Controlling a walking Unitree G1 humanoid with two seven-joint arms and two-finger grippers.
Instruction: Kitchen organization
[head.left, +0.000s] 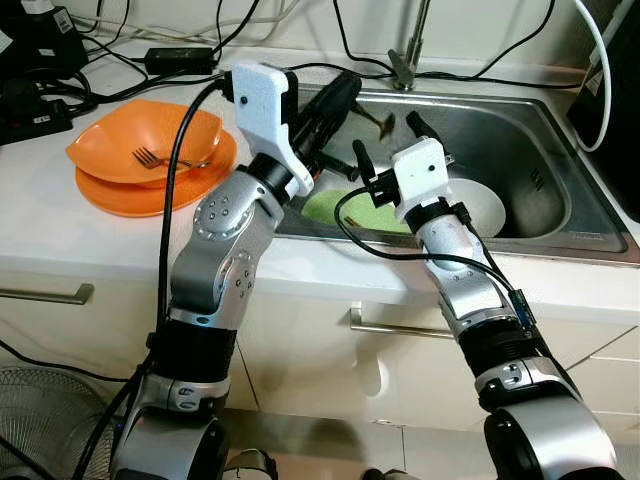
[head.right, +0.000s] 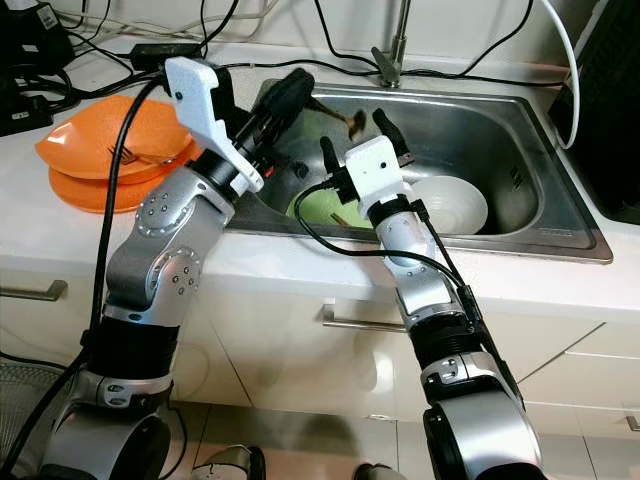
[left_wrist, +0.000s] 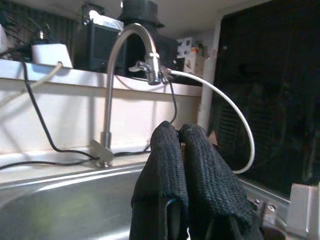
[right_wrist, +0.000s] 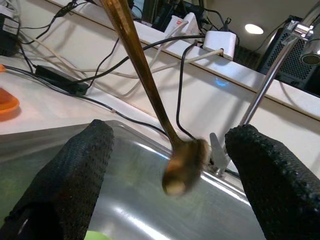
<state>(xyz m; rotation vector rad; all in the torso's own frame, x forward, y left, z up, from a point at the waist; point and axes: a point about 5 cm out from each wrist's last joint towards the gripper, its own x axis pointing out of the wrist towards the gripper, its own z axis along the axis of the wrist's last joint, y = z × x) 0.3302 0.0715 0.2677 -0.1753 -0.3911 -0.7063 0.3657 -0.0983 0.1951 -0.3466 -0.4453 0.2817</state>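
While lifting a brass spoon (right_wrist: 150, 90) in the clamped left gripper (head.left: 345, 95), right gripper (head.left: 390, 140) gaping beside, leaving green plate (head.left: 345, 210) and white bowl (head.left: 480, 205) in the sink (head.left: 560, 190).

1. Black cables (head.left: 120, 75) trailing across the white counter (head.left: 60, 225) behind the sink.
2. Black power brick (head.left: 180, 58) lying among those cables.
3. White hose (left_wrist: 235, 117) curving down from the tap (left_wrist: 125, 65).
4. Cupboard handles (head.left: 45, 294) on the white fronts below.
5. Fan grille (head.left: 45, 420) on the floor, lower left.
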